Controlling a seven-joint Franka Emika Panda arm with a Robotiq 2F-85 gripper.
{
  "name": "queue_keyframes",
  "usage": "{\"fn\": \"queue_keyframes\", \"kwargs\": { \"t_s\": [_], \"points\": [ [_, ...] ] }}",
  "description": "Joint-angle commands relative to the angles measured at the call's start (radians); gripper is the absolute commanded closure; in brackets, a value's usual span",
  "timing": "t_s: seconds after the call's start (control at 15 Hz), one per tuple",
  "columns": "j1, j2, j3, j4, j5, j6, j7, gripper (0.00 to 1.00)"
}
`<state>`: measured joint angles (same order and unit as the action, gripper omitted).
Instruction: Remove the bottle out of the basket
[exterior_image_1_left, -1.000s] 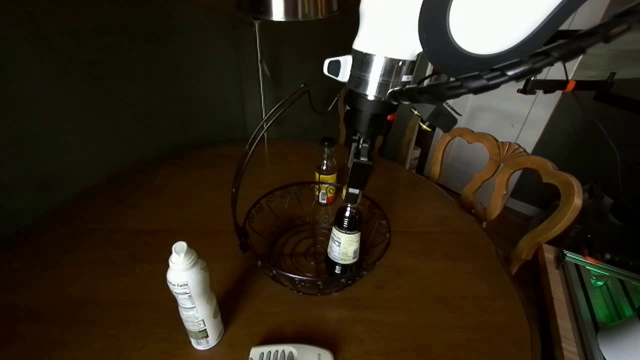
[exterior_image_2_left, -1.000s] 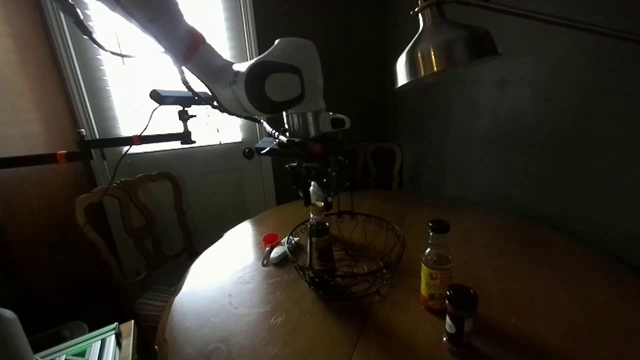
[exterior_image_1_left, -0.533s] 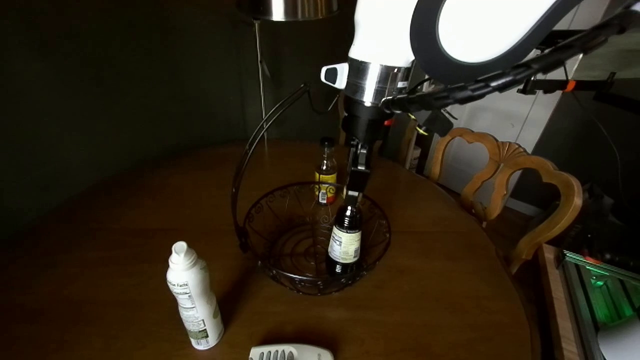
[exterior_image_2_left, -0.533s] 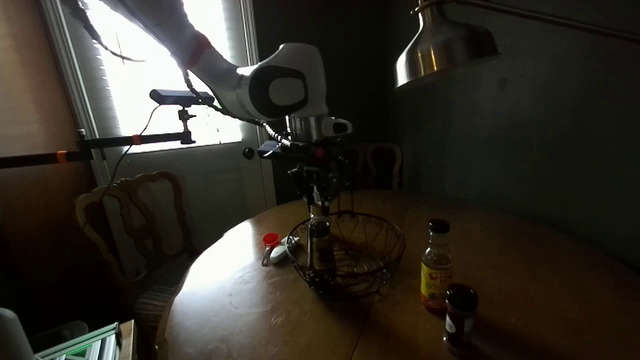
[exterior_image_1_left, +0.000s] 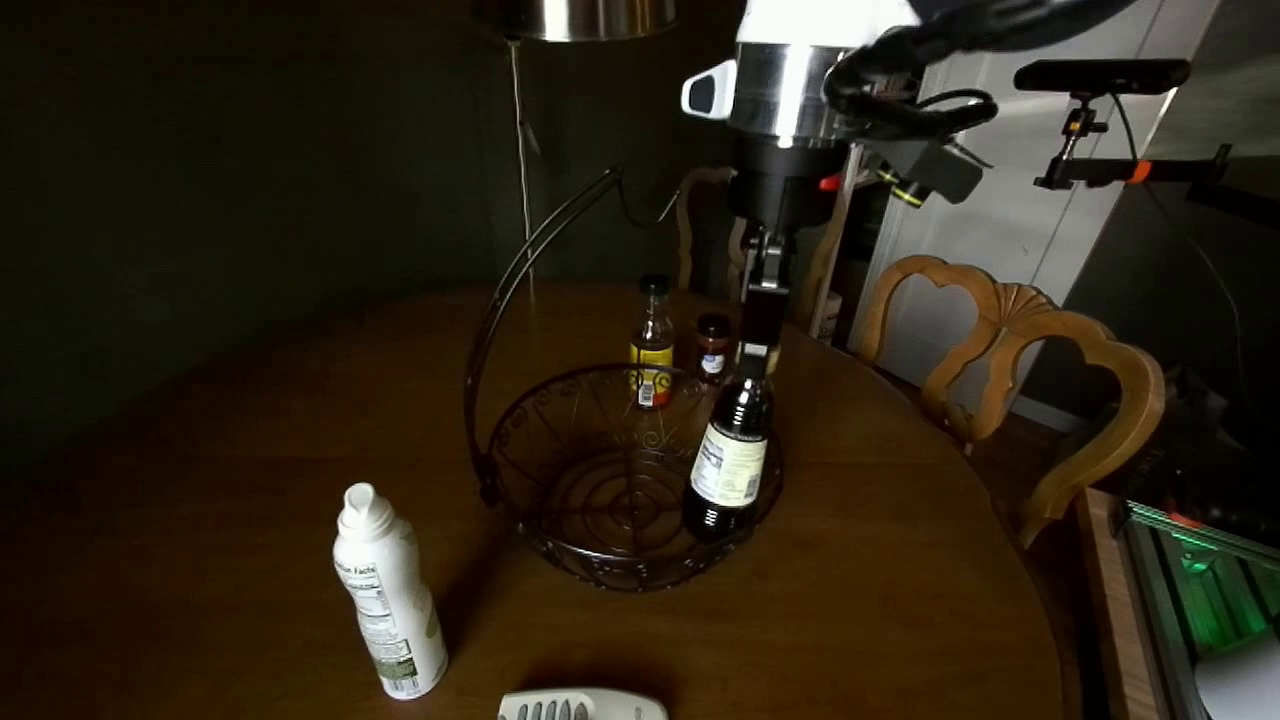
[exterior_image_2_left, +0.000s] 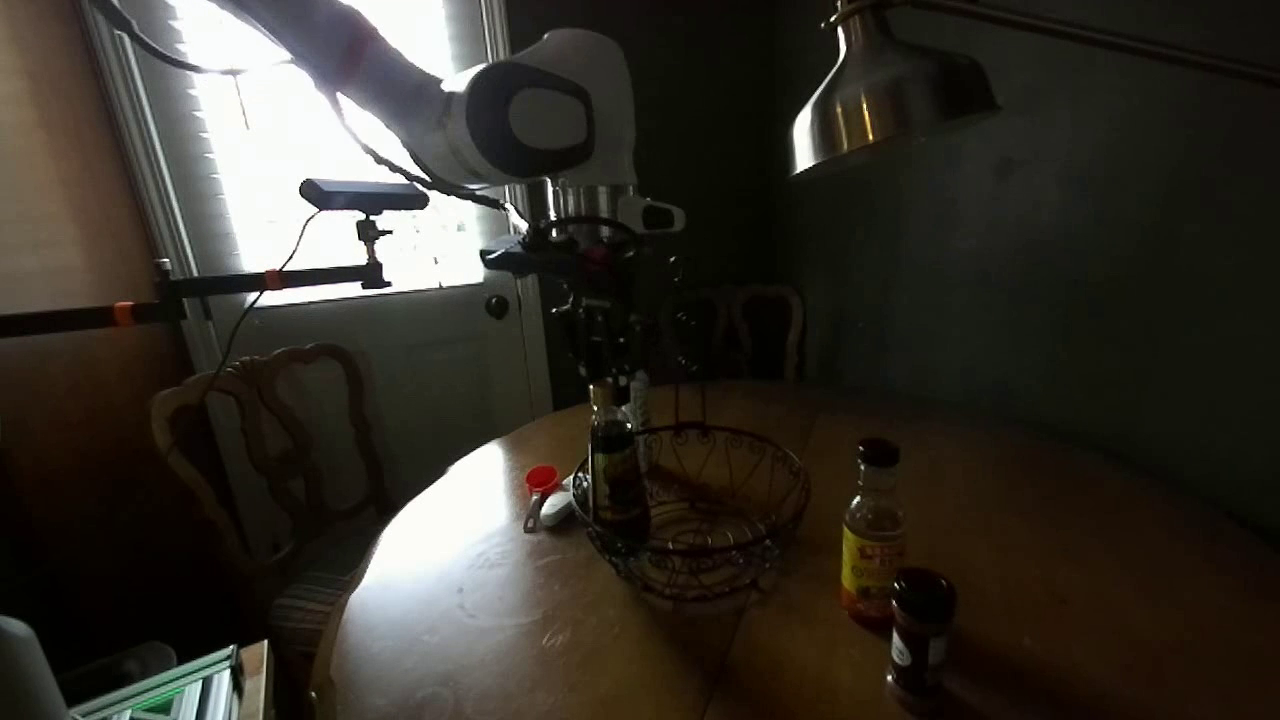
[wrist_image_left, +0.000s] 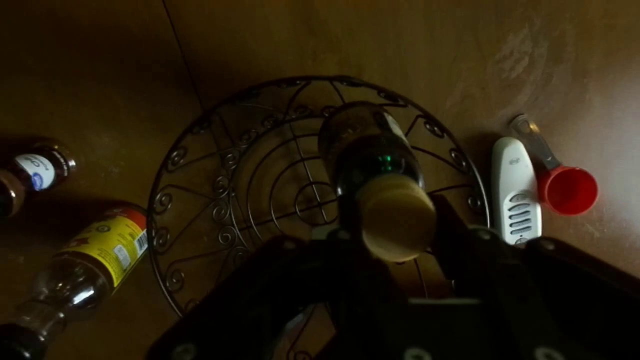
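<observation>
Tabletop (exterior_image_1_left: 880, 600) surrounds the basket (exterior_image_1_left: 620, 557), tool (exterior_image_1_left: 755, 358) clamped on the bottle (exterior_image_1_left: 730, 460) inside, near the rim (wrist_image_left: 320, 78).

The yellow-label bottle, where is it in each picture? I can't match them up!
In an exterior view: the yellow-label bottle is near the middle, behind the far rim of the wire basket.
In an exterior view: the yellow-label bottle is in the lower half, to the right of the wire basket.
Wrist view: the yellow-label bottle is lower left, left of the wire basket.
Shared landmark: the wire basket.
</observation>
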<state>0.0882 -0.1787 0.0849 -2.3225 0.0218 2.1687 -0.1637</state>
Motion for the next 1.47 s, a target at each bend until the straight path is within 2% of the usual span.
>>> {"fn": "queue_keyframes", "kwargs": {
  "t_s": [0.0,0.4,0.73,0.93,1.0,1.07,1.13,1.4],
  "points": [
    [0.001,-0.149,-0.009,-0.058,0.017,-0.054,0.050,0.87],
    [-0.025,-0.326,-0.053,-0.109,0.016,-0.070,0.093,0.87],
    [-0.086,-0.465,-0.160,-0.125,0.029,-0.182,0.066,0.87],
    [-0.135,-0.512,-0.238,-0.131,0.029,-0.251,0.041,0.87],
    [-0.154,-0.519,-0.260,-0.137,0.017,-0.236,0.028,0.87],
    [-0.139,-0.467,-0.222,-0.112,0.008,-0.232,0.050,0.87],
    [-0.151,-0.473,-0.236,-0.117,0.006,-0.232,0.037,0.62],
    [-0.148,-0.458,-0.219,-0.119,0.003,-0.232,0.039,0.62]
  ]
}}
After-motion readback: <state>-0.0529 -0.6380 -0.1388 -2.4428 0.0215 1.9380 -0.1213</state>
